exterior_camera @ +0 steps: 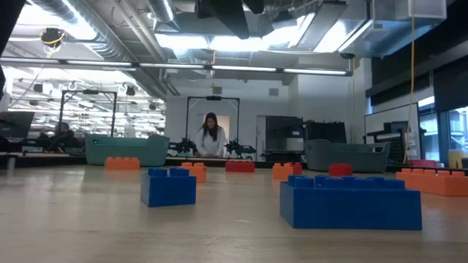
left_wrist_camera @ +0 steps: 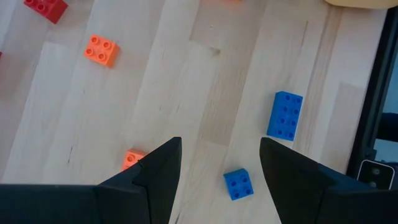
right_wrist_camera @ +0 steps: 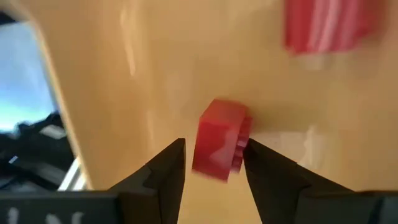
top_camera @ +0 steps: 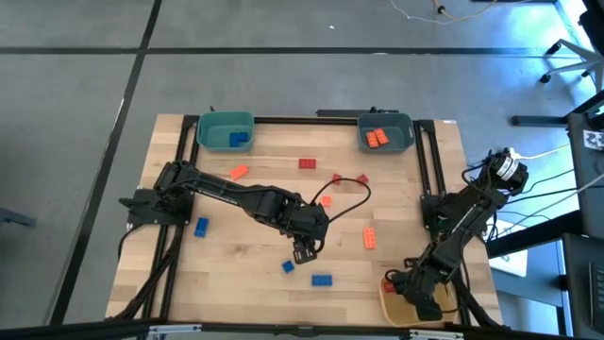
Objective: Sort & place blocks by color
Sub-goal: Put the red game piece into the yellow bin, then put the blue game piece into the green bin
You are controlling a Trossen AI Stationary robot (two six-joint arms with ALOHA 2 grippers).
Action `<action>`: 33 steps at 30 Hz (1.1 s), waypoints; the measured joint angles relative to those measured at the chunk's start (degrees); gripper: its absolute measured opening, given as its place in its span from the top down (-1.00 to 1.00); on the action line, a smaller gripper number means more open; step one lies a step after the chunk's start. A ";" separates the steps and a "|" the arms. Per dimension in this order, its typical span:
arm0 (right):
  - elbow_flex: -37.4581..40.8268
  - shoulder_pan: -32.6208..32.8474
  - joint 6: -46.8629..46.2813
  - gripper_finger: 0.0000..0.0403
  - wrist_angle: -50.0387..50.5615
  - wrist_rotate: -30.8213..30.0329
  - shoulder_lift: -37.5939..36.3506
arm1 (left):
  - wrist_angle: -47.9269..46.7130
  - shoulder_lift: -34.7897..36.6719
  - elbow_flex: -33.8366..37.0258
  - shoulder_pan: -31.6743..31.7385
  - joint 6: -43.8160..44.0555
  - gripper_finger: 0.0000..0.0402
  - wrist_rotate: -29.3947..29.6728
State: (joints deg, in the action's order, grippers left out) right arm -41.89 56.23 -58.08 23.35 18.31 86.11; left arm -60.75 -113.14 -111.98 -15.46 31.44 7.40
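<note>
We see the left gripper [top_camera: 303, 251] hovering mid-table, jaws wide and empty, with a small blue block [top_camera: 288, 267] just near-left of it. Over the yellow bin [top_camera: 386, 293] at near right, the right gripper [right_wrist_camera: 214, 165] has a red block [right_wrist_camera: 221, 140] between its fingers, contact uncertain. No writing readable.
</note>
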 joint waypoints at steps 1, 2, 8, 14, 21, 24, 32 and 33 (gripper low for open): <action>-0.02 0.00 -0.15 0.20 -0.06 1.36 0.00 | 0.00 0.00 0.00 0.00 0.00 -0.05 0.00; -0.07 0.02 -0.29 0.20 -0.03 2.67 0.00 | 0.00 0.00 0.00 0.00 -0.02 -0.05 0.00; -3.66 0.02 0.56 0.20 0.61 3.85 0.00 | -0.02 0.00 0.00 0.00 -0.02 -0.05 0.01; -11.82 0.02 4.44 0.19 9.22 -0.44 0.00 | -0.02 0.00 0.00 0.00 -0.04 -0.05 0.02; -25.51 0.02 5.99 0.19 31.69 -10.38 0.00 | -0.02 0.02 0.00 0.00 0.65 -0.05 0.87; -31.00 0.02 5.66 0.19 38.91 -16.47 -0.01 | -0.05 0.02 0.00 0.02 2.53 -0.05 2.32; -40.64 -2.24 6.04 0.19 47.56 -28.55 -0.02 | -0.17 0.02 0.00 0.58 8.52 -0.05 8.11; -41.56 -2.71 6.07 0.19 48.94 -29.60 -0.02 | -0.29 0.02 0.00 0.89 9.82 -0.05 8.52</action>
State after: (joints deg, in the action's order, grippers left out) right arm -83.45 53.52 -52.01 72.29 -11.29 86.08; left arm -61.04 -113.12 -111.98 -14.57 41.26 15.92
